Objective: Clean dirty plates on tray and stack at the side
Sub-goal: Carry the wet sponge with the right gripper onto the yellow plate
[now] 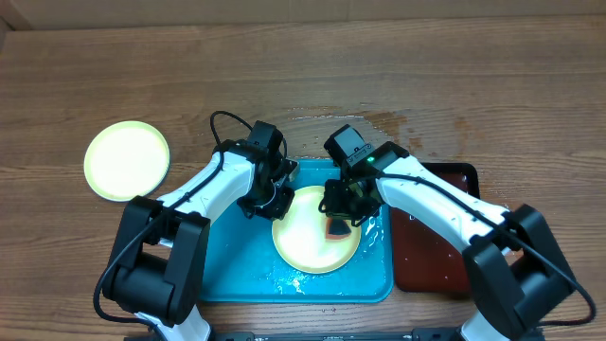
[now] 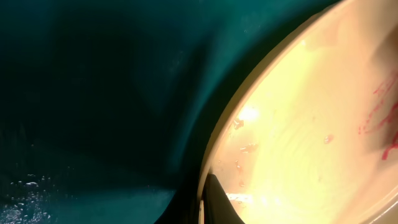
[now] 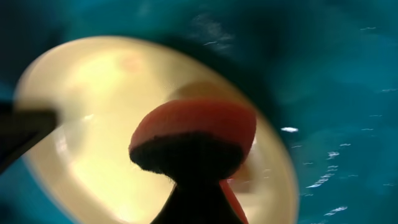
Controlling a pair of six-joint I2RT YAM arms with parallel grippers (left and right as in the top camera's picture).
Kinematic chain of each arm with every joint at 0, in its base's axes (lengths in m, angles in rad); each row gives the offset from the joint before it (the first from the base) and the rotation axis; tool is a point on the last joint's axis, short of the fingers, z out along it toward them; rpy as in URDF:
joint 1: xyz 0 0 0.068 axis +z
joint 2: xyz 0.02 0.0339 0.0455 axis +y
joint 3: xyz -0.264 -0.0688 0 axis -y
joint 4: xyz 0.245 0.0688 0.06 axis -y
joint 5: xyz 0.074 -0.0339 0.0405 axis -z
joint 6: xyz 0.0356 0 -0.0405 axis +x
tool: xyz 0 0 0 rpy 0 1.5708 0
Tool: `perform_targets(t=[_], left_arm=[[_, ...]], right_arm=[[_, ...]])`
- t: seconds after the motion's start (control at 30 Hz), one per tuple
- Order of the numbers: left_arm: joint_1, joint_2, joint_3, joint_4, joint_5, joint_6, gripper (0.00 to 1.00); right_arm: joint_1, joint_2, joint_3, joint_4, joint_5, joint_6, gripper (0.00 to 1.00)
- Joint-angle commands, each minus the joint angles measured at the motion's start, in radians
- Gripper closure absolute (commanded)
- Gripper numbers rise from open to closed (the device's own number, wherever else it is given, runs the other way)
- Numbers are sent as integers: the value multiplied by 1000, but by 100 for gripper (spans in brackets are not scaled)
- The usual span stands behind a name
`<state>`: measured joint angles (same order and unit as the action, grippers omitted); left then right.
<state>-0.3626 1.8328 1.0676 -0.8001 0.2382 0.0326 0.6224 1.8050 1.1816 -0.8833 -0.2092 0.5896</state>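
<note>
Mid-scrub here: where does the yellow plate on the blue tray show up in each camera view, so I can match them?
Overhead: plate at frame centre, lying on the turquoise tray.
Left wrist: plate fills the right half, red smears near the right edge.
Right wrist: plate spans left and centre, partly behind the sponge.
Shared landmark: the wet tray, also seen at and.

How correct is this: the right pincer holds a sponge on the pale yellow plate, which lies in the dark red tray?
One detail is wrong. The overhead view shows the pale yellow plate in the turquoise tray; the dark red tray stands beside it. The right pincer does hold the sponge on the plate.
</note>
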Motion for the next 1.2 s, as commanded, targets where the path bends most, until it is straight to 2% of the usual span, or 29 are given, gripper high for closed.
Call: perform_targets(t=[0.0, 0.23, 0.33, 0.43, 0.73, 0.87, 1.17], left_arm=[[-14, 37, -16, 8, -62, -15, 96], [-14, 37, -15, 8, -61, -15, 96], [-14, 37, -15, 9, -61, -23, 96], [-18, 37, -15, 13, -61, -23, 96], [-20, 37, -16, 14, -54, -30, 96], [-20, 37, -15, 15, -54, -30, 96], [-20, 37, -16, 24, -55, -30, 96]], right_arm=[[-6, 27, -3, -38, 224, 74, 96], [-9, 64, -3, -66, 274, 37, 96], [18, 68, -3, 5, 230, -162, 96], [52, 72, -3, 35, 231, -237, 96], [134, 97, -3, 110, 191, -255, 96], [173, 127, -3, 124, 119, -347, 96], [203, 133, -3, 10, 29, -429, 96]])
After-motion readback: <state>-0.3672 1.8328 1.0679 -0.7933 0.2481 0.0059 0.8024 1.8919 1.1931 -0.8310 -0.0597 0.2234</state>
